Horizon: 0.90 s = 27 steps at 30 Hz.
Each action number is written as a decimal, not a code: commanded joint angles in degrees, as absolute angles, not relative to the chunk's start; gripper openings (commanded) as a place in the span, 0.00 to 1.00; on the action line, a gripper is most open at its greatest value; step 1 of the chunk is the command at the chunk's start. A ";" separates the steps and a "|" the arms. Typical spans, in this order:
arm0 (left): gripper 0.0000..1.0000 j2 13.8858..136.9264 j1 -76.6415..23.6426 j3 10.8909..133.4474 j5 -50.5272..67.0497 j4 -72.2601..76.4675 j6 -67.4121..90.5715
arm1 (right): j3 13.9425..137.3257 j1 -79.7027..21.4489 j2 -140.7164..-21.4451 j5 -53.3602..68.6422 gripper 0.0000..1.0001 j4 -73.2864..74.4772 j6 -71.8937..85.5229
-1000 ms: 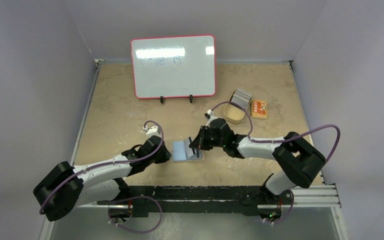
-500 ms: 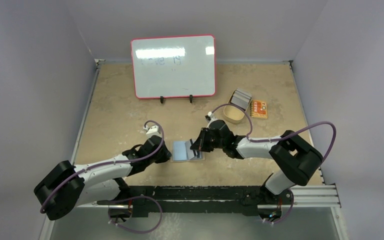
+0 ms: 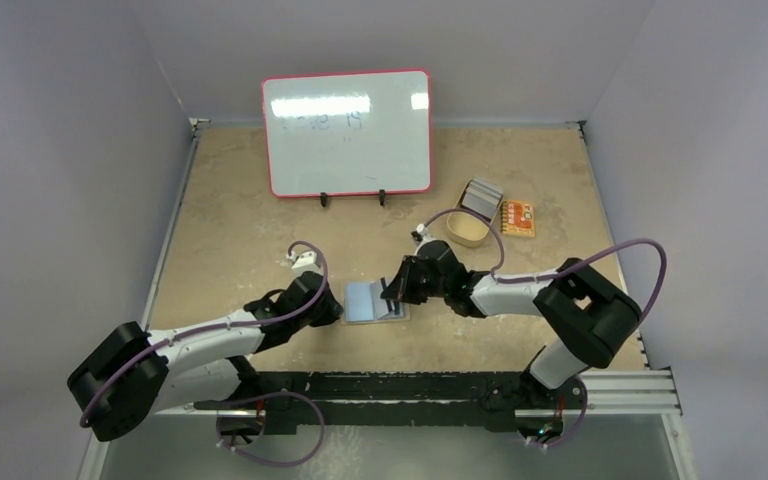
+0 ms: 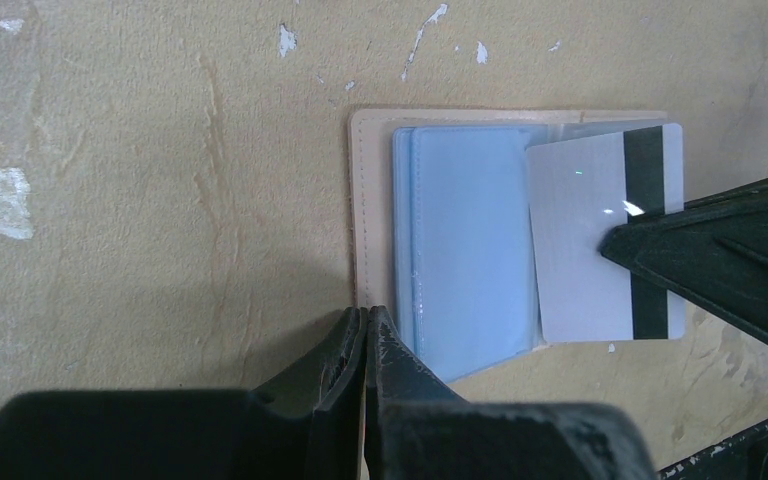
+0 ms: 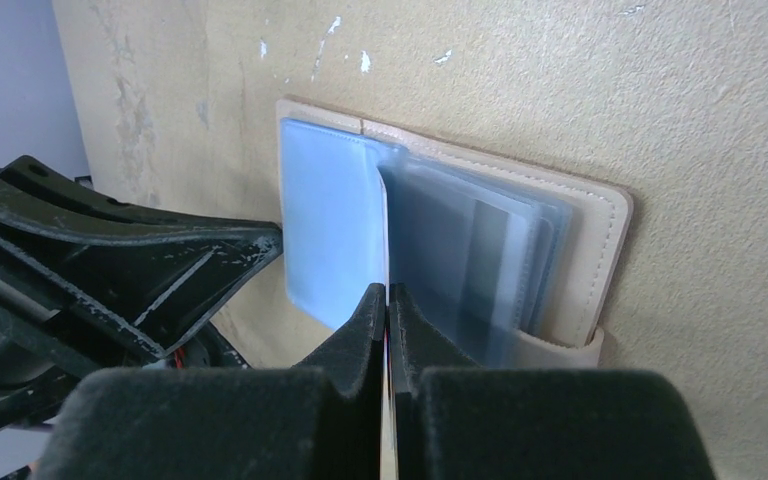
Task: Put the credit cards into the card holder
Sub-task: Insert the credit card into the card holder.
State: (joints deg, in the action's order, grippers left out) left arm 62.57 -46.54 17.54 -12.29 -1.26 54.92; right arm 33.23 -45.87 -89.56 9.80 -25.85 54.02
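The tan card holder (image 3: pixel 401 316) lies open on the table between the arms, its clear sleeves up. A light blue card (image 4: pixel 465 250) fills the left sleeve. My left gripper (image 4: pixel 365 315) is shut on the holder's tan near edge (image 4: pixel 370 200). My right gripper (image 5: pixel 387 292) is shut on a grey card with a black stripe (image 4: pixel 580 240). It holds the card tilted over the right half, its leading edge at the sleeves (image 5: pixel 490 260). Several more cards (image 3: pixel 482 196) stand at the back right.
A tan oval dish (image 3: pixel 467 230) sits at the back right, the spare cards leaning at its far side, with an orange packet (image 3: pixel 518 218) beside it. A red-framed whiteboard (image 3: pixel 347 132) stands at the back. Grey walls close in both sides.
My right gripper has moved slightly down with the grey card, over the open holder. My left arm has not moved.
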 commanded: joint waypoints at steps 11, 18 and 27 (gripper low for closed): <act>0.00 62.64 -46.61 16.78 -12.10 -0.03 54.89 | 32.88 -46.49 -94.35 14.93 0.00 -35.33 54.42; 0.00 62.97 -46.71 16.40 -9.98 1.55 56.63 | 32.55 -46.48 -96.12 14.78 0.00 -37.95 55.82; 0.00 63.57 -46.66 15.90 -7.15 4.61 59.67 | 34.26 -46.58 -94.74 11.29 0.19 -32.49 55.19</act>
